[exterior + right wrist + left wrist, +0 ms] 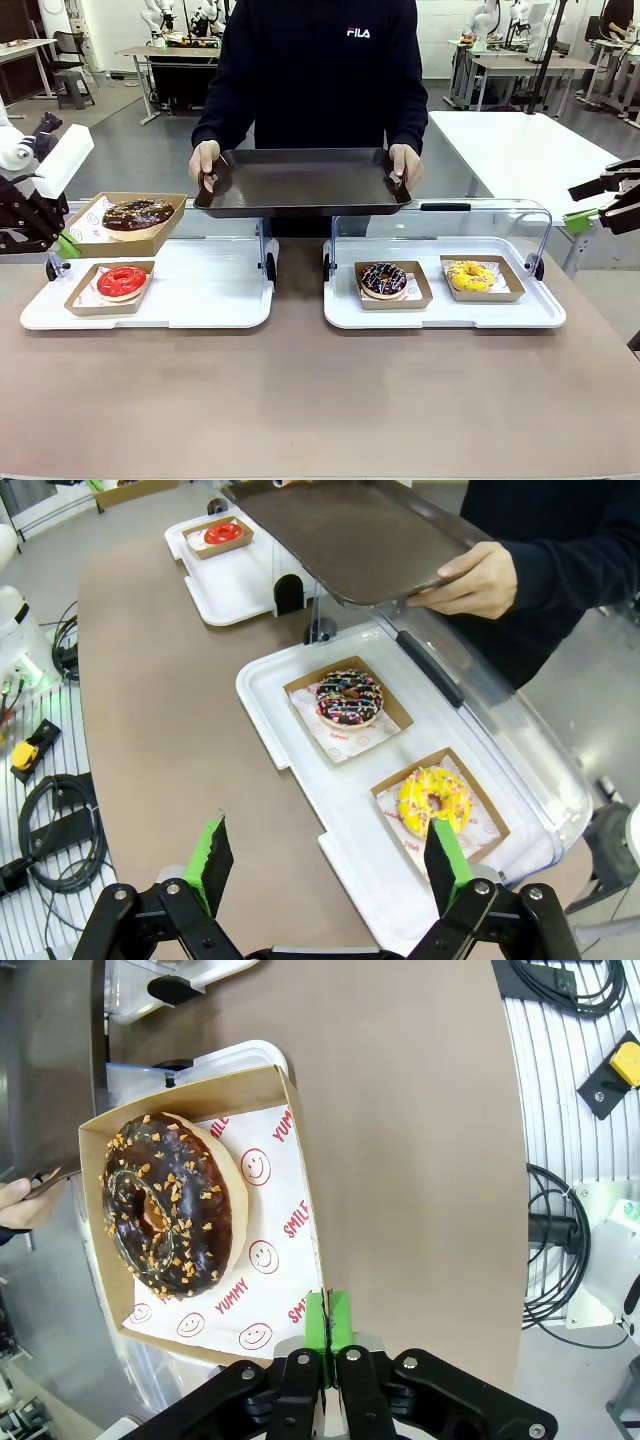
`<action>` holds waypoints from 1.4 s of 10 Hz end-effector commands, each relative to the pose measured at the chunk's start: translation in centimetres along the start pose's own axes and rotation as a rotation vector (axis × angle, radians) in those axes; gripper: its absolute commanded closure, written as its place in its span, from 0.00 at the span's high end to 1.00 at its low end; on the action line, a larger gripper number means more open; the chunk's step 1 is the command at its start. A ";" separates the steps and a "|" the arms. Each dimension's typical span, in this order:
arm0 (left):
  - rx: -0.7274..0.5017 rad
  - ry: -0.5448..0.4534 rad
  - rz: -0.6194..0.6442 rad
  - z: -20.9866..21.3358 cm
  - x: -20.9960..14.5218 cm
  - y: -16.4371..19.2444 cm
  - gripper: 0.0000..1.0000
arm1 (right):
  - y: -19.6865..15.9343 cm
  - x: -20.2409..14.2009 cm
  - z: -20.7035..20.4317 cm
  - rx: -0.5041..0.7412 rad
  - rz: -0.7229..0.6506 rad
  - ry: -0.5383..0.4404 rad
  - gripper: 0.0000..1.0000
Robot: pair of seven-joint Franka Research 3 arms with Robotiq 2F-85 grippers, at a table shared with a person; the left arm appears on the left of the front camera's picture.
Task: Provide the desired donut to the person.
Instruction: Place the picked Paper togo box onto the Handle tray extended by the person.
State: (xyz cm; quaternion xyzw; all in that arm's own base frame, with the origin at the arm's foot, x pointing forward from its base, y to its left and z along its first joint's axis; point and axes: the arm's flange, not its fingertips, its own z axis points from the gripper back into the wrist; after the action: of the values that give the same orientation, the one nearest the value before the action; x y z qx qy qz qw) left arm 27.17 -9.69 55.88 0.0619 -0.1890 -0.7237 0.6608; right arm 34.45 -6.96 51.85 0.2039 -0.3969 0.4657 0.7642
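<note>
At the far left corner of the worktop (300, 400) the left gripper (326, 1312) has its fingers pinched together on the wall of the cardboard box (110, 246) carrying the chocolate donut (137, 214), so the pastry itself goes untouched. Over the far edge's middle the person (310, 80) holds a dark tray (300, 180) level in both hands, likely to receive it. By the right edge the right gripper (325, 865) hangs with fingers wide apart and empty, clear of the handover.

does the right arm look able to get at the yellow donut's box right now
Probably yes. The clear lid is swung up behind the white tray, nothing covers the yellow donut's box, and the right arm's jaws stand open off to its right side.
</note>
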 end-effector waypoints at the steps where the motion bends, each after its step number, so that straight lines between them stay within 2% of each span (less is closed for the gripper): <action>1: 0.013 0.018 0.009 -0.1 0.2 0.1 0.01 | -0.2 0.0 -0.1 0.006 0.012 -0.031 1.00; 11: 0.000 0.000 0.000 0.0 0.0 0.0 0.01 | -0.2 0.0 -0.1 0.006 0.012 -0.031 1.00; 13: -0.011 0.040 0.025 1.9 4.6 6.8 0.01 | -0.2 0.0 -0.1 0.006 0.012 -0.031 1.00; 14: -0.050 0.014 -0.015 2.1 7.0 9.7 0.01 | -0.2 0.0 -0.1 0.006 0.012 -0.031 1.00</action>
State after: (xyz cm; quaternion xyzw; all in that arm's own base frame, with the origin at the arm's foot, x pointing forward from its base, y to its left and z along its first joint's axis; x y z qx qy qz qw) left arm 31.28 -13.73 59.83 0.0664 -0.1835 -0.7288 0.6563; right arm 34.45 -6.95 51.87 0.2037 -0.3970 0.4658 0.7641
